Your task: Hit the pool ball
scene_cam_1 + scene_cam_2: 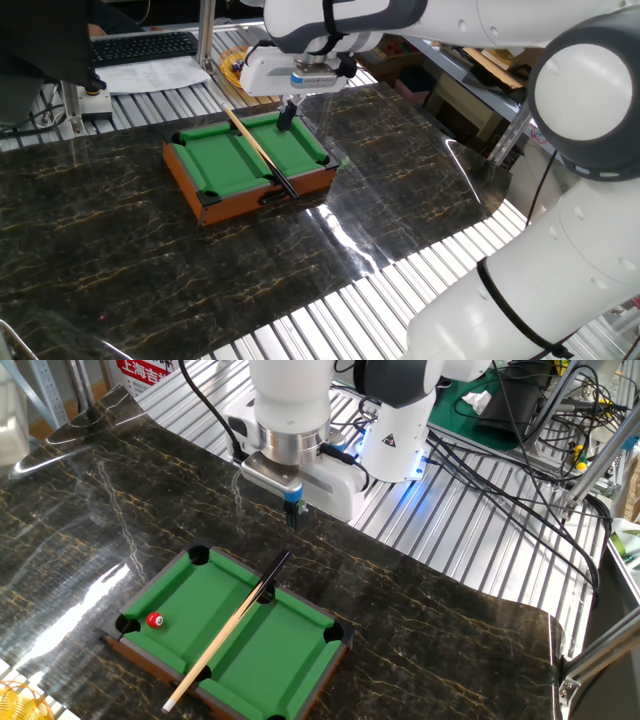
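Gripper (293, 515) hangs above table's far edge, fingers narrow w/ nothing between, clear of cue. Dark marble tabletop (450, 620) carries mini pool table (228, 634). Cue (228, 632) lies diagonally across green felt. Red ball (154, 620) sits near a corner pocket, apart from cue.

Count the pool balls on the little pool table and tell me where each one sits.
1. A red ball lies on the green felt near a corner pocket of the pool table, apart from the cue. The one fixed view doesn't show it.
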Robot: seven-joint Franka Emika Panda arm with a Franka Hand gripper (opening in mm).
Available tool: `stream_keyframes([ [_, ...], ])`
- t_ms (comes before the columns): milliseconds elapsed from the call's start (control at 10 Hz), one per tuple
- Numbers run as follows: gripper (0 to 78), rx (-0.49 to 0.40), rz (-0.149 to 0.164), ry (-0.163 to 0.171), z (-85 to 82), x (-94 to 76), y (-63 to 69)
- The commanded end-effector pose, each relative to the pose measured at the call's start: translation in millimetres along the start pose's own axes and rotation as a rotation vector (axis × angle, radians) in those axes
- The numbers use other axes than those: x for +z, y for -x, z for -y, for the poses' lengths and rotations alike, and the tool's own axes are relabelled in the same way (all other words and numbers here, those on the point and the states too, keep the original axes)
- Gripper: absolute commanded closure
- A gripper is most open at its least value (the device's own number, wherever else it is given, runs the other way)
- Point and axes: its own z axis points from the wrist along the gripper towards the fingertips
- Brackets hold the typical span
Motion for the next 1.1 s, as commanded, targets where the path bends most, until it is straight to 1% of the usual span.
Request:
stream_keyframes([
  [100,77.6,0.001,-0.001,-0.001,0.2,-1.1,0.6],
  [300,77.6,0.0,-0.001,-0.003,0.2,-0.8,0.7],
  [400,77.6,0.002,0.0,-0.014,-0.2,1.2,1.2],
  [500,77.6,0.003,0.0,-0.016,-0.5,4.8,2.1],
  [800,77.6,0.002,-0.004,-0.034,4.1,20.1,5.5],
  [1000,77.6,-0.014,-0.001,-0.04,16.7,37.0,10.1],
  [1100,77.6,0.004,0.0,-0.075,20.8,45.5,11.7],
])
